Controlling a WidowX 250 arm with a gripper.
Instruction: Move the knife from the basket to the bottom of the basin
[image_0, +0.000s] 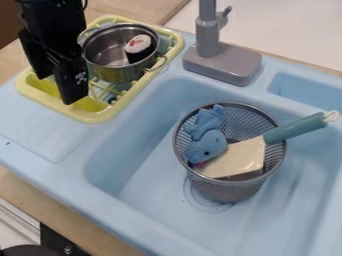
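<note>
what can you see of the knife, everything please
The knife has a broad, cream blade and a teal handle ending in a pale loop; it looks like plastic. It sits slanted in the grey mesh basket, handle sticking out past the right rim, blade inside, its far end against the blue toy, apparently touching it.

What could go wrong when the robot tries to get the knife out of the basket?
The knife lies right up against the blue toy, so lifting it might drag the toy along. Its handle pokes out past the rim, so a bump there could tip the basket. And the gripper is close to the metal pot, so it might knock that.
</note>
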